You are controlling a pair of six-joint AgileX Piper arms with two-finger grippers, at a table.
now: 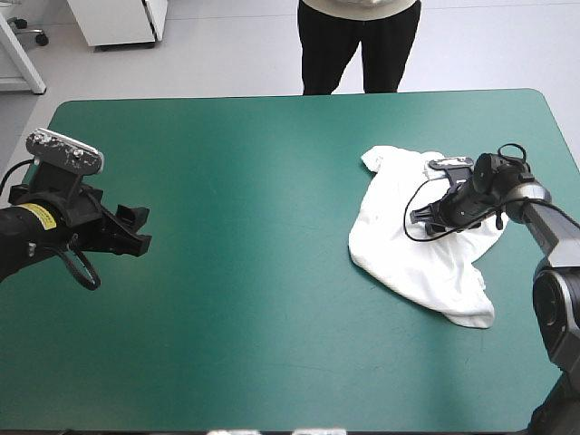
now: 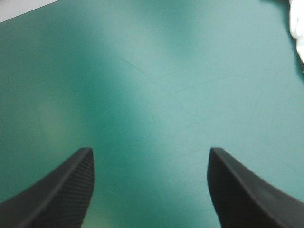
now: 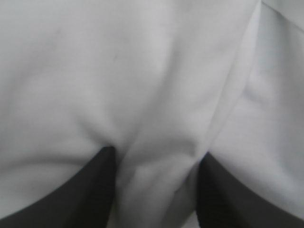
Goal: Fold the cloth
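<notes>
A yellow label [image 1: 36,216] sits on the left arm [image 1: 23,237] near the table's left edge; its writing is too small to read. The left gripper [image 1: 140,228] hangs over the left part of the table [image 1: 254,163], pointing toward the middle. Its black fingers [image 2: 61,190] stand wide apart with only bare teal-green cover between and ahead of them. In the left wrist view a white sliver of the T-shirt [image 1: 399,245] shows far ahead and off to one side, well apart from this gripper. The middle of the table is bare cover. The T-shirt lies on the right half as a loosely crumpled, uneven heap. One bunched end points toward the far edge and a narrower tail trails toward the near right corner, all of it on the table top and close to the right edge. The right gripper [image 1: 419,217] is down on the heap's middle, reaching in from the right edge and pointing toward the left. In the right wrist view white cloth fills everything ahead of and around it. Its black fingers [image 3: 76,194] stand apart, sunk into the fabric, and a soft ridge of cloth rises in the gap between them. The fingers are not yet pinched together on that ridge. I cannot tell which part of the shirt the ridge belongs to.
</notes>
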